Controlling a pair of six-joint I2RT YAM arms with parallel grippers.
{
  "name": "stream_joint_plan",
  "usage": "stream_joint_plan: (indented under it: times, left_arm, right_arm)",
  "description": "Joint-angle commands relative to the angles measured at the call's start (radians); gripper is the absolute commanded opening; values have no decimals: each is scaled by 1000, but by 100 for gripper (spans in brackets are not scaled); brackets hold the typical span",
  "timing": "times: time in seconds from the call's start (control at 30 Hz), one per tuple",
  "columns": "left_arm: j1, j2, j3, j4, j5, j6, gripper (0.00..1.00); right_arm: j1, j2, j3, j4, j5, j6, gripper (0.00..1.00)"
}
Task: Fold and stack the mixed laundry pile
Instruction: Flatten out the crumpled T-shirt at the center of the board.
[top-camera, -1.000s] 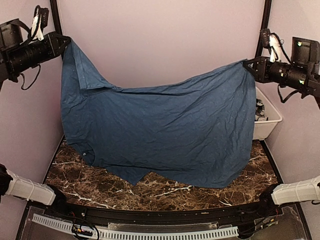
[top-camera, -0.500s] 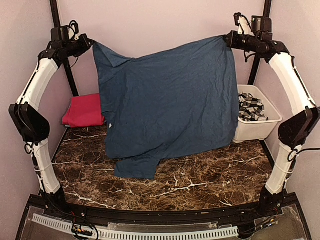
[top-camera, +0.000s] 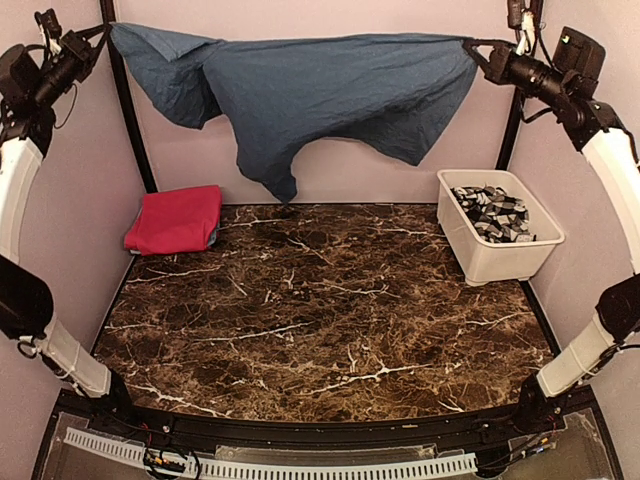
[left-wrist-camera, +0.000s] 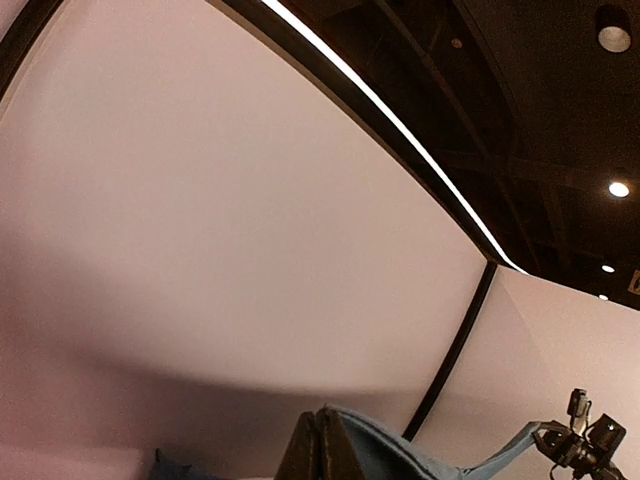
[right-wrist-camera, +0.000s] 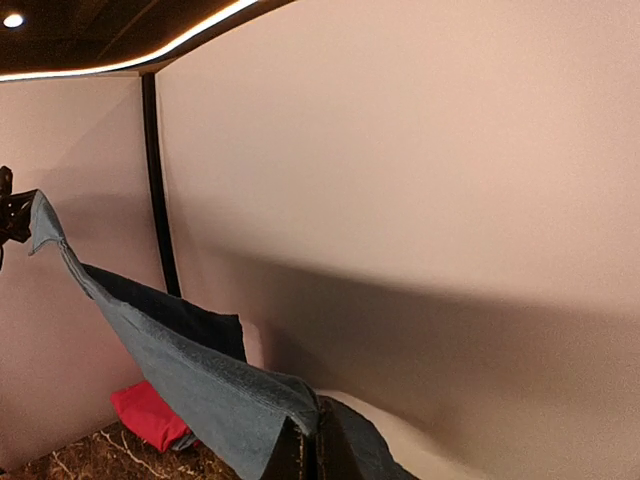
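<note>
On the desk (top-camera: 320, 300), far left, lies a folded red cloth (top-camera: 175, 218); far right, a tub (top-camera: 495, 262) holds a patterned cloth (top-camera: 495, 212). High over the back edge the blue shirt (top-camera: 330, 90) hangs stretched, off the desk, its ends pinched in the left pincer (top-camera: 100, 35) and the right pincer (top-camera: 478, 50)

Probably a lab booth: plain pink walls (top-camera: 340, 185), black frame posts (top-camera: 131, 130), marble-look table (top-camera: 330, 310).

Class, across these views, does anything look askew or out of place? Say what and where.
The dark blue garment, stretched between the left gripper and right gripper, hangs lopsided: a corner droops left of centre.
</note>
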Motion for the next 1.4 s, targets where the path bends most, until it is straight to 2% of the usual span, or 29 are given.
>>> stream_joint_plan:
  times: [0.0, 0.03, 0.1, 0.17, 0.27, 0.33, 0.53, 0.63, 0.83, 1.07, 1.13, 1.23, 1.37]
  left_arm:
    - [3, -253, -516, 58, 62, 34, 0]
    - [2, -294, -659, 7, 52, 74, 0]
    - [1, -415, -848, -100, 27, 132, 0]
    - [1, -521, -982, -240, -5, 203, 0]
    - [1, -638, -1112, -437, -26, 294, 0]
    - [1, -679, -1187, -511, -13, 311, 0]
    - [-1, -754, -1320, -698, 39, 290, 0]
    - [-4, -807, -1332, -811, 11, 282, 0]
    - [-15, -847, -1295, -1076, -188, 257, 0]
    - [-19, -857, -1317, -1214, -199, 165, 0]
    - [-37, -880, -1325, -1278, -245, 147, 0]
    - [-97, -929, -1279, -1391, -379, 81, 0]
    - [-124, -1007, -1191, -1498, -463, 45, 0]
  right_arm:
    - [3, -23, -302, 81, -115, -5, 0]
    - [11, -43, -387, 84, -119, -7, 0]
    - [29, -98, -569, 117, -141, -2, 0]
    - [53, -162, -735, 140, -137, -5, 0]
    - [89, -245, -958, 148, -99, -2, 0]
    - [97, -285, -1060, 148, -91, 13, 0]
    - [144, -372, -1256, 122, -45, 101, 0]
    - [157, -429, -1307, 63, 8, 153, 0]
    - [168, -603, -1407, -54, 62, 315, 0]
    - [181, -743, -1436, -224, 119, 364, 0]
    - [182, -755, -1438, -267, 125, 376, 0]
    - [219, -784, -1439, -293, 141, 443, 0]
    - [265, -849, -1441, -356, 209, 535, 0]
